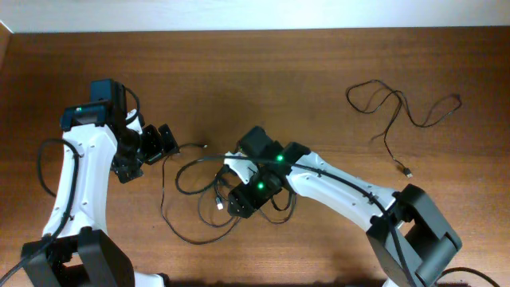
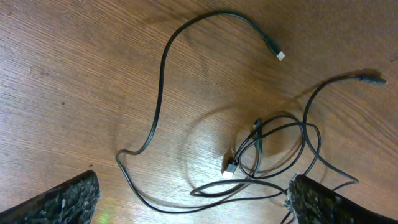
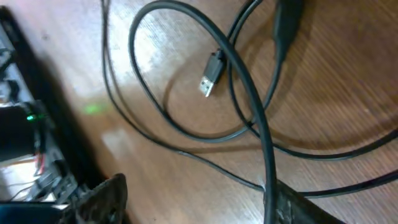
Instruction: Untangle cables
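A tangle of thin black cables (image 1: 199, 187) lies on the wooden table at the centre. My right gripper (image 1: 239, 199) hovers low over the tangle. In the right wrist view it (image 3: 199, 202) is open, with a cable loop (image 3: 186, 134) and a silver USB plug (image 3: 208, 78) in front, and one cable running against its right finger. My left gripper (image 1: 158, 142) is open at the tangle's left edge. In the left wrist view it (image 2: 193, 208) spans cable loops (image 2: 273, 149) and a plug (image 2: 230, 168). Another cable (image 1: 398, 112) lies apart at the far right.
One long cable end (image 2: 280, 55) stretches away from the tangle in the left wrist view. The table's far edge meets a white wall (image 1: 255, 12). The right arm (image 1: 343, 187) reaches across from the lower right.
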Controlling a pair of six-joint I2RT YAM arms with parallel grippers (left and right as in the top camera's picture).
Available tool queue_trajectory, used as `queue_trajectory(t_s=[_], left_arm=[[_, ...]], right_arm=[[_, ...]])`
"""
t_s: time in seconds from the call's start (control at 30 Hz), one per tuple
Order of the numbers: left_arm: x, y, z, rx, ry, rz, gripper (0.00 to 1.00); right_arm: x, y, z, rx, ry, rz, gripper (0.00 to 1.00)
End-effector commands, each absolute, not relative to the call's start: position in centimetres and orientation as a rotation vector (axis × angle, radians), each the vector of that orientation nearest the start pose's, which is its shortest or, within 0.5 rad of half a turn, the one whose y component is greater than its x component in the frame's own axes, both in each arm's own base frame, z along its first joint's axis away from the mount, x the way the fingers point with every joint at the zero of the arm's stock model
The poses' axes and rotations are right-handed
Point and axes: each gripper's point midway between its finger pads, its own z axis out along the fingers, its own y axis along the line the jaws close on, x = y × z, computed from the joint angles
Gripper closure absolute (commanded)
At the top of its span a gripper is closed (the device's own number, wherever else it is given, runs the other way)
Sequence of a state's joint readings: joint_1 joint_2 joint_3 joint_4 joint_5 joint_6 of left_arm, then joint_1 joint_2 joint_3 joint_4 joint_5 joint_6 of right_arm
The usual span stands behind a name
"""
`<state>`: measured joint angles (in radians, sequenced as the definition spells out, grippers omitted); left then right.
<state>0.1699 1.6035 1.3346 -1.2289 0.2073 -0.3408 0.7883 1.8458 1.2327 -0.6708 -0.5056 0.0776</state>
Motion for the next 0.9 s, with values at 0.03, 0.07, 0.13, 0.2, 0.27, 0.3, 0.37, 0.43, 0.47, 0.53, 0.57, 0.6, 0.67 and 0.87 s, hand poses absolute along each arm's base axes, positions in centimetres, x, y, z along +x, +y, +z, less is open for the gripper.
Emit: queue_trajectory(t_s=[0.03,0.07,0.13,0.2,0.27,0.3,0.37,0.43,0.47,0.53,0.57,0.6,0.67,0.87], left_arm=[[30.0,1.5,12.8,-0.783,2.969,-0.344,0.01],[30.0,1.5,12.8,-0.783,2.969,-0.344,0.01],[30.0,1.5,12.8,-0.784,2.969,-0.344,0.01],[30.0,1.5,12.8,-0.783,2.969,-0.344,0.01],[30.0,1.5,12.8,-0.783,2.969,-0.344,0.01],[30.0,1.5,12.8,-0.784,2.970,-0.344,0.01],[30.0,1.5,12.8,-0.783,2.969,-0.344,0.01],[30.0,1.5,12.8,-0.784,2.969,-0.344,0.01],[30.0,1.5,12.8,-0.784,2.970,-0.344,0.01],[30.0,1.5,12.8,-0.783,2.969,-0.344,0.01],[30.0,1.5,12.8,-0.784,2.970,-0.344,0.01],[30.0,1.5,12.8,-0.783,2.969,-0.344,0.01],[30.0,1.5,12.8,-0.783,2.969,-0.344,0.01],[30.0,1.5,12.8,-0.783,2.969,-0.344,0.01]], right_arm=[[22.7,33.3,5.0,-1.124,2.731,0.704,0.44],[23.3,33.0,4.8,-1.113,2.722,0.659,0.52],[24.1,32.7,4.7,-1.097,2.708,0.593,0.63],[24.7,32.6,4.6,-1.087,2.695,0.559,0.63],[24.7,32.6,4.6,-1.086,2.691,0.560,0.63],[24.7,32.6,4.6,-1.086,2.692,0.560,0.63],[24.5,32.3,4.1,-1.086,2.700,0.548,0.63],[24.4,31.9,3.5,-1.085,2.706,0.533,0.80],[24.8,31.7,3.4,-1.074,2.703,0.504,0.95],[25.5,31.8,3.9,-1.057,2.687,0.507,0.58],[25.9,31.9,4.1,-1.046,2.678,0.510,0.46],[26.4,31.9,4.3,-1.036,2.669,0.514,0.42],[27.7,31.9,4.7,-1.007,2.634,0.518,0.39],[29.2,32.2,5.4,-1.067,2.538,0.546,0.25]])
